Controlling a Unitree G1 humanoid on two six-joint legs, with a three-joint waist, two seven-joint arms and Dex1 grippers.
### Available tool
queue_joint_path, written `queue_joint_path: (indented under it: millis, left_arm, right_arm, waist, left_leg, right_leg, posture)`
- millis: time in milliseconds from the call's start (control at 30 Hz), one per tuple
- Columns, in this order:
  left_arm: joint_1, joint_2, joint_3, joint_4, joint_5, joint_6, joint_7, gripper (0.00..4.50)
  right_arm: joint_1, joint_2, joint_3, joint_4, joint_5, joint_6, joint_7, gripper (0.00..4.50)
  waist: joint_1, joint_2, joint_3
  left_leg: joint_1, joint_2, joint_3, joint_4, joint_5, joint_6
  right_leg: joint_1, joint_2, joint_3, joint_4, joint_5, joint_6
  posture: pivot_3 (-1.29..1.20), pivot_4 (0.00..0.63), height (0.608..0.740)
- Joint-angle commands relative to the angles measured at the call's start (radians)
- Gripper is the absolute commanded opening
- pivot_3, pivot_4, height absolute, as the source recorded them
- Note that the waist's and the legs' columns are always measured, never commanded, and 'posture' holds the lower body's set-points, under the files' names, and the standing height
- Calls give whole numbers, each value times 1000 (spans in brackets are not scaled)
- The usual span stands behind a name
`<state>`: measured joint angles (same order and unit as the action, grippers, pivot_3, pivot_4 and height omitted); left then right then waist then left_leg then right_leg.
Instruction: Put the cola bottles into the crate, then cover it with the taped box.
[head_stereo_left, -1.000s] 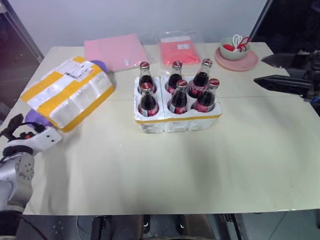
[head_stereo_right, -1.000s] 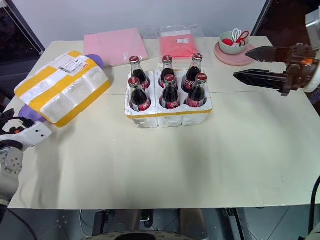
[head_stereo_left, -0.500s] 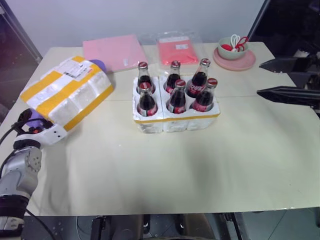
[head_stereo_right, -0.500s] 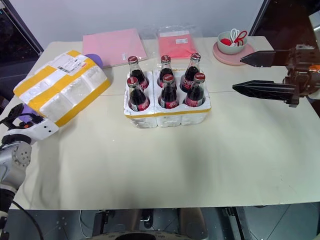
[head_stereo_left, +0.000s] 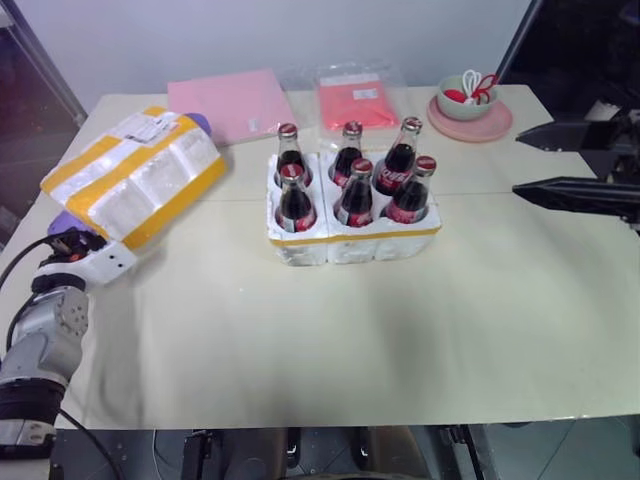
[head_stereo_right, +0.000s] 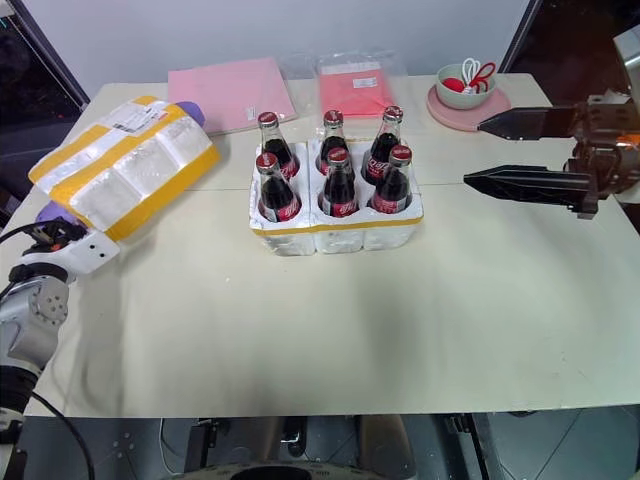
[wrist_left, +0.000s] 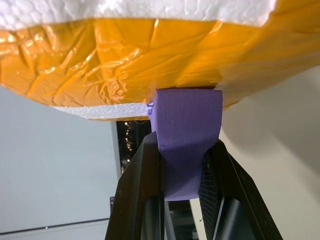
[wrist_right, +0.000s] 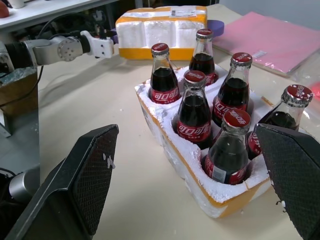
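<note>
Taped box (wrist_left: 135, 55) cut off by the left wrist frame's edges. Shipping label (head_stereo_left: 143, 127) print too small to read. Bowl (head_stereo_right: 466, 86) contents unclear.

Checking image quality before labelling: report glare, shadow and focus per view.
Left wrist view: crinkled yellow tape on the taped box shows glare; background soft. Right wrist view: cola bottles sharp, near claw fingers blurred. Eye views: even light, faint shadow beside the crate.

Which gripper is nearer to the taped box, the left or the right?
Left. The left gripper is shut on a purple tab at the taped box. The right gripper hangs open far across the table, beyond the crate.
</note>
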<state>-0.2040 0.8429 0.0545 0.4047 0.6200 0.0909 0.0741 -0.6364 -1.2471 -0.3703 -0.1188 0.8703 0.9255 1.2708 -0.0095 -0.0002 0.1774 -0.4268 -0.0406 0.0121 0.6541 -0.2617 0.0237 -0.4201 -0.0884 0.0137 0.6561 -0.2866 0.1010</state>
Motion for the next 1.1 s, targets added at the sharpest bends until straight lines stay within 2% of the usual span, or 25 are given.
queue_joint_path:
  millis: [33,433,600,733,867,1000,1100]
  left_arm:
    - [-25,17,15,-5,-10,-2,24,343]
    - [-174,98,66,-58,-126,-121,-38,343]
    - [-309,127,100,-139,-275,-202,-195,343]
    - [-416,167,32,-211,-311,-313,-347,343]
    - [-535,144,-52,-287,-328,-262,-522,343]
    - [-560,132,-124,-368,-297,-239,-645,343]
    - [-560,133,-143,-409,-274,-261,-677,343]
  right_arm:
    - [-1,-22,-48,-24,-3,-30,-6,4500]
    - [-2,-28,-15,32,-45,-63,-7,4500]
    - [9,-24,-7,49,-69,-75,-7,4500]
    - [25,-7,-8,55,-79,-80,-14,4500]
    - [45,18,3,52,-97,-93,-33,4500]
    - [45,28,3,54,-87,-78,-47,4500]
    - [52,31,-4,49,-84,-74,-53,4500]
  waist:
    - [0,0,0]
    - [-1,-1,0]
    - [0,-2,0]
    - [-1,-3,0]
    - [-1,-2,0]
    - [-5,-2,0]
    - [-4,-3,0]
  left_leg:
    - [0,0,0,0,0,0]
    - [0,1,4,8,0,0]
    - [0,1,8,10,0,0]
    - [0,1,12,11,-1,2]
    - [0,1,15,12,-2,5]
    - [0,1,17,12,-2,5]
    - [0,3,17,13,-2,6]
  right_leg:
    - [0,0,0,0,0,0]
    - [-1,-2,0,7,0,0]
    - [-3,-4,0,9,2,2]
    - [-4,-6,0,8,3,3]
    - [-4,-6,0,9,3,4]
    - [-4,-5,0,9,4,4]
    - [-5,-3,0,10,4,4]
  posture:
    - [0,150,740]
    - [0,150,740]
    - [0,150,740]
    - [0,150,740]
    - [0,150,740]
    - [0,150,740]
    - [0,150,740]
